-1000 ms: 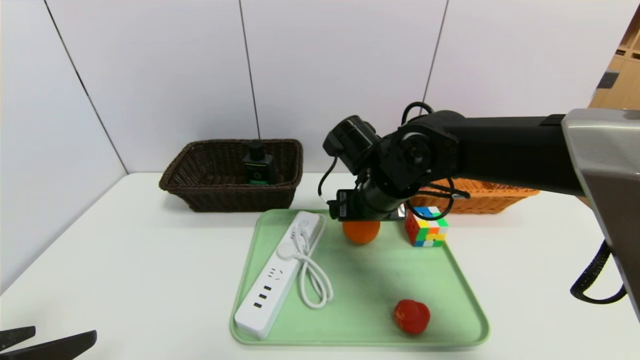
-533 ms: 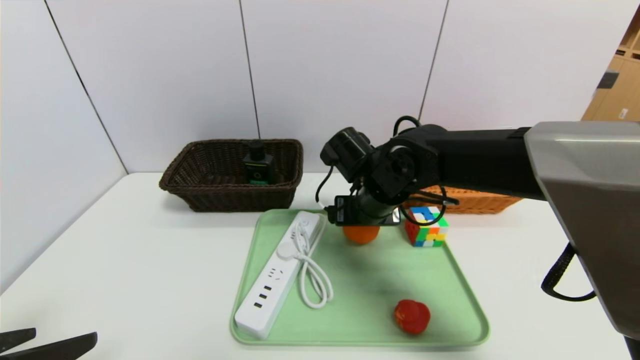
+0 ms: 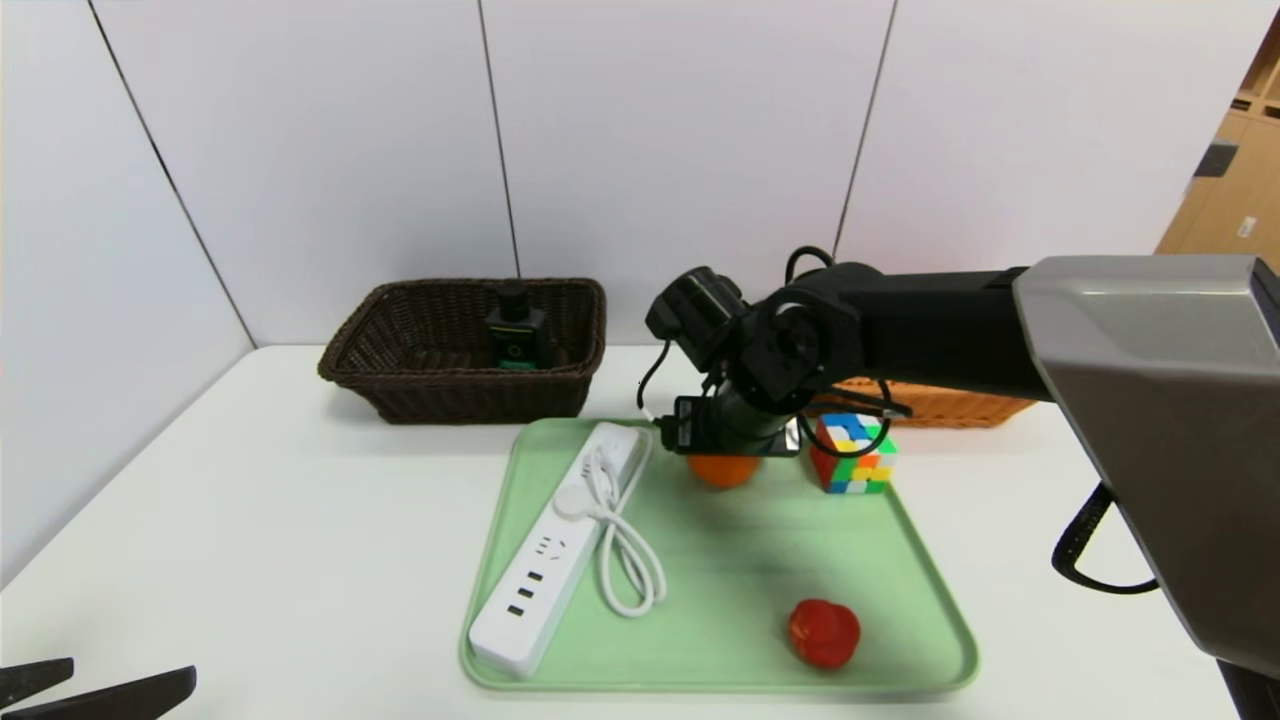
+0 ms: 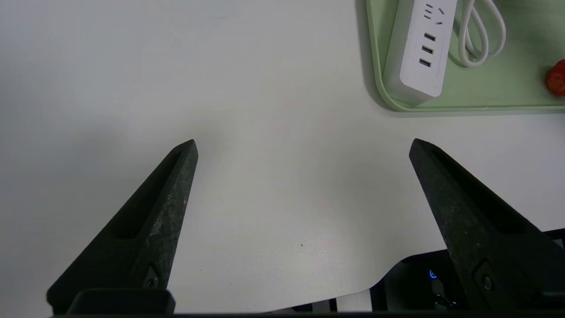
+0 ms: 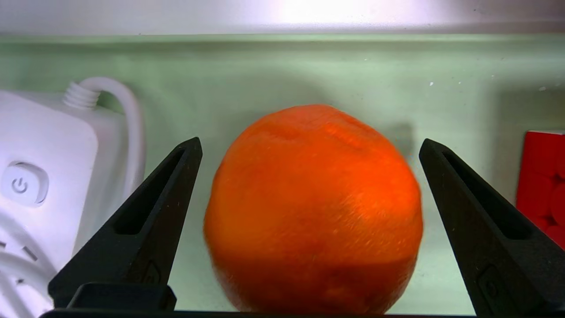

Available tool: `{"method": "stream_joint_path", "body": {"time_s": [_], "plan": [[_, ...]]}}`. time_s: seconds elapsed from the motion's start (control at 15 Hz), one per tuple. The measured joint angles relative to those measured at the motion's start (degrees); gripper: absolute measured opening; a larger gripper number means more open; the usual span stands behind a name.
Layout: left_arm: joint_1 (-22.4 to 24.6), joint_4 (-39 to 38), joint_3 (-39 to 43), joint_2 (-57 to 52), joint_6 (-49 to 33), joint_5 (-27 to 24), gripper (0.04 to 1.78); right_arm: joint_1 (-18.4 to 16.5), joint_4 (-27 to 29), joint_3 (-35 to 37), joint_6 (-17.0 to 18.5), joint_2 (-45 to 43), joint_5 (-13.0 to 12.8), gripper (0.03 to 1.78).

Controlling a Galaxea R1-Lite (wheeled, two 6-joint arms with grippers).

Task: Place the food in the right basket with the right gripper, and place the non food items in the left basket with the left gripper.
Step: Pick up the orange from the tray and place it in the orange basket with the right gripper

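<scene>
An orange (image 3: 722, 470) sits at the far side of the green tray (image 3: 740, 560). My right gripper (image 5: 310, 148) is open, low over the tray, with the orange (image 5: 313, 207) between its two fingers and gaps on both sides. A red tomato-like fruit (image 3: 823, 632) lies at the tray's near right. A white power strip (image 3: 555, 550) with its coiled cord lies along the tray's left side. A colourful puzzle cube (image 3: 853, 453) stands at the tray's far right corner. My left gripper (image 4: 302, 145) is open and empty over the bare table at the near left.
The dark brown left basket (image 3: 380, 350) holds a black and green item (image 3: 516, 330). The orange wicker right basket (image 3: 950, 402) sits behind my right arm, mostly hidden. The power strip (image 5: 44, 176) lies close beside my right gripper, the cube (image 5: 545, 176) on the other side.
My right gripper has come down and slightly left onto the orange, so more of the fruit is covered in the head view. The left arm has not moved.
</scene>
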Motion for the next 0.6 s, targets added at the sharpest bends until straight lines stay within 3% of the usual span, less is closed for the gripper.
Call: {"method": "stream_joint_path", "body": {"time_s": [0.33, 0.4, 0.53, 0.6], "plan": [[0.0, 0.0, 0.5, -0.1, 0.0, 0.0, 1.69, 0.1, -0.2, 0.0, 0.0, 0.4, 0.0, 1.7], [0.0, 0.0, 0.6, -0.2, 0.0, 0.0, 1.69, 0.0, -0.2, 0.0, 0.0, 0.4, 0.0, 1.64], [0.0, -0.1, 0.8, -0.2, 0.0, 0.0, 1.69, 0.1, -0.9, 0.0, 0.0, 0.4, 0.0, 1.31], [0.0, -0.1, 0.8, -0.2, 0.0, 0.0, 1.69, 0.1, -1.5, 0.0, 0.0, 0.4, 0.1, 1.22]]}}
